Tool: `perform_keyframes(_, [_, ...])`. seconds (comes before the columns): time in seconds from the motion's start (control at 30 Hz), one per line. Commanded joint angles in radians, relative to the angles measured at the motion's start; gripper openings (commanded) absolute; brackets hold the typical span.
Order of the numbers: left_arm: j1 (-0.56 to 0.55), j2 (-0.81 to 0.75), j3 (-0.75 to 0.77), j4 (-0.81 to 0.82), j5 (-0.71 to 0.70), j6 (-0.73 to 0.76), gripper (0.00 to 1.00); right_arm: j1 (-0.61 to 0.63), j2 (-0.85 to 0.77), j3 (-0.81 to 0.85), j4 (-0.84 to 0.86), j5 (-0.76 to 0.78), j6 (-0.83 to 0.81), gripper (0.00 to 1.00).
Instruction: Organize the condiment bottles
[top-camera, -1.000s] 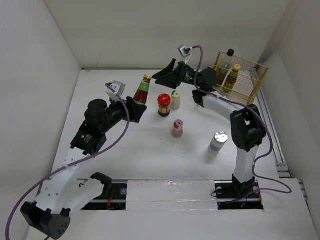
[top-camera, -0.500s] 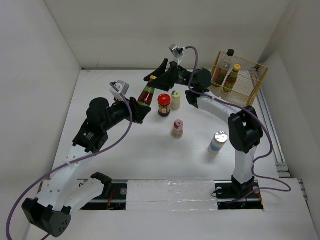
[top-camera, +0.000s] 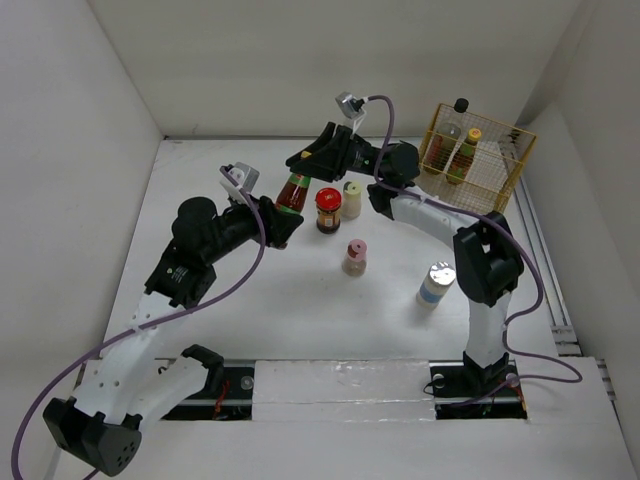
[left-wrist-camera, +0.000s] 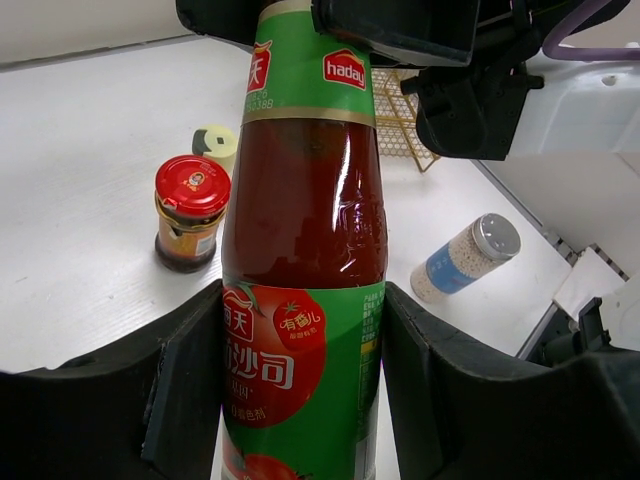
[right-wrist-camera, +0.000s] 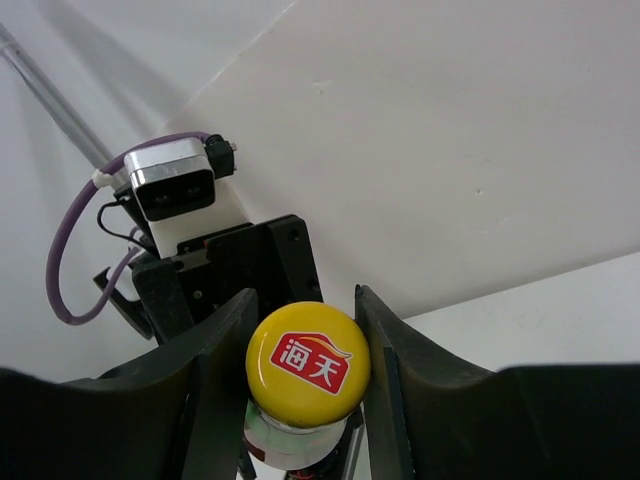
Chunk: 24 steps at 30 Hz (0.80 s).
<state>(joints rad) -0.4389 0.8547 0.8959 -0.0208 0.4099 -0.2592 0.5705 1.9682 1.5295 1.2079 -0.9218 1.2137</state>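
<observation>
On the white table (top-camera: 300, 310), my right arm has swung in since a second ago: the right gripper (top-camera: 306, 160), then hanging behind the red-lidded jar (top-camera: 328, 210), now sits behind and left of it, over the ketchup bottle (top-camera: 292, 192). The left gripper (top-camera: 278, 222) has carried that bottle a touch closer to the jar and still clamps its lower label, fingers (left-wrist-camera: 190, 385) pressed on both sides. The yellow wire basket (top-camera: 512, 175), far right of the jar, is unchanged.

The overhead view partly hides the cap. The right wrist view shows the yellow cap (right-wrist-camera: 307, 366) between the right gripper's fingers (right-wrist-camera: 215, 385), close against its rim; I cannot tell whether they pinch it. The left wrist view alone reads the label, with the silver-lidded bottle (left-wrist-camera: 465, 260) standing right of the jar.
</observation>
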Motion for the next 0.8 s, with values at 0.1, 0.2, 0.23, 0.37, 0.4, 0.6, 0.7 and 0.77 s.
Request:
perform_keyframes(0.1, [0.003, -0.014, 0.017, 0.144, -0.016, -0.015, 0.32, 0.002, -0.031, -0.011, 0.072, 0.037, -0.075, 0.11])
perform_keyframes(0.2, [0.003, -0.005, 0.017, 0.134, -0.025, -0.028, 0.73, -0.020, -0.089, -0.011, -0.028, 0.046, -0.161, 0.06])
perform_keyframes(0.23, [0.003, -0.005, 0.017, 0.134, -0.034, -0.028, 0.80, -0.033, -0.104, -0.011, -0.068, 0.055, -0.195, 0.06])
perform_keyframes(0.37, [0.003, -0.023, 0.037, 0.114, -0.055, -0.028, 0.92, -0.069, -0.170, -0.011, -0.254, 0.092, -0.342, 0.05])
perform_keyframes(0.4, [0.003, -0.051, 0.037, 0.123, -0.066, -0.028, 0.92, -0.069, -0.180, -0.011, -0.267, 0.092, -0.351, 0.05])
perform_keyframes(0.6, [0.003, -0.123, 0.015, 0.133, -0.193, -0.043, 0.96, -0.182, -0.230, -0.020, -0.277, 0.112, -0.352, 0.04])
perform_keyframes(0.7, [0.003, -0.134, 0.006, 0.099, -0.296, -0.055, 0.97, -0.256, -0.310, -0.042, -0.375, 0.144, -0.431, 0.04])
perform_keyframes(0.77, [0.003, -0.102, 0.015, 0.064, -0.341, -0.077, 0.97, -0.336, -0.391, -0.042, -0.549, 0.188, -0.570, 0.04])
